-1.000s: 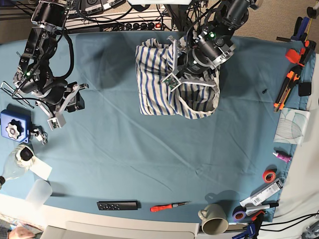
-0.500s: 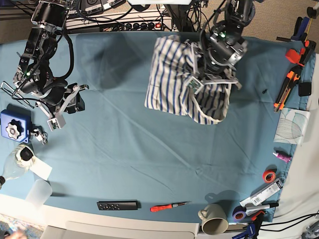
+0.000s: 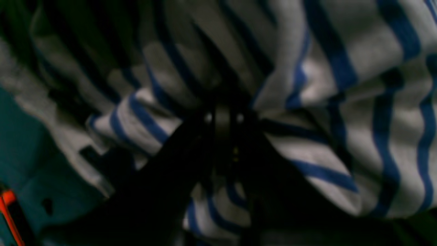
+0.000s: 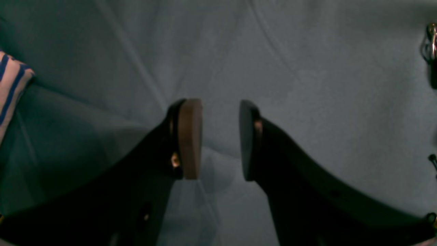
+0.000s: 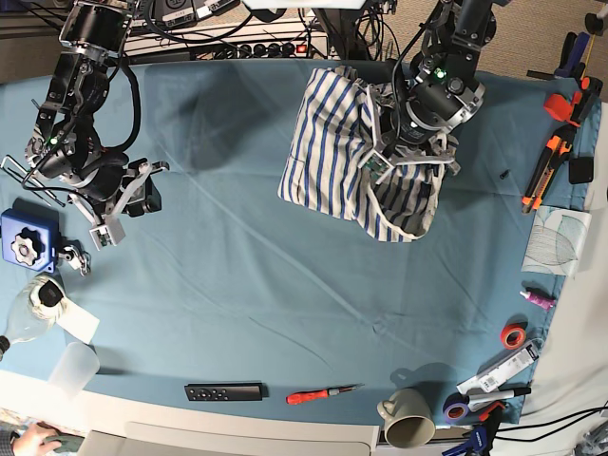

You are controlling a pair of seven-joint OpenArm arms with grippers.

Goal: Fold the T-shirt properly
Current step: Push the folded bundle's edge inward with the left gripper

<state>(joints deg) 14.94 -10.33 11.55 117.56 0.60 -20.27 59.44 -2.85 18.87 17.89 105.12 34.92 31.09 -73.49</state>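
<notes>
Two arms work over a teal-covered surface (image 5: pixel 237 285), but only one has cloth in hand. The left pincer (image 3: pixel 223 119) is pressed together on a gathered bunch of the T-shirt (image 5: pixel 332 157), the blue-striped fabric puckering around its tips in the wrist view and draping away on every side of it. In the overhead view the shirt lies bunched beneath and beside that pincer (image 5: pixel 404 157), part resting on the surface, part pulled up toward the grip, with a hem or neck opening sagging below it.

The right pincer (image 4: pixel 220 136) hangs spread and empty over bare covering, well apart from the shirt; only a striped edge (image 4: pixel 12 85) shows at the far margin of its own camera. In the overhead view it sits beside its arm (image 5: pixel 119 195), with a blue block (image 5: pixel 27 239) and a bottle (image 5: pixel 28 309) near it.

The risks lie in the single-point hold. With several layers apparently caught at once, any pull could drag the shirt as a lump rather than spread it, setting creases where a fold should run. A loosely pinched bunch might also slip free mid-move and drop in a worse heap. Tools line the surface edge beyond the left pincer, among them an orange-handled cutter (image 5: pixel 543 171); a wide swing of trailing cloth could sweep into them.
</notes>
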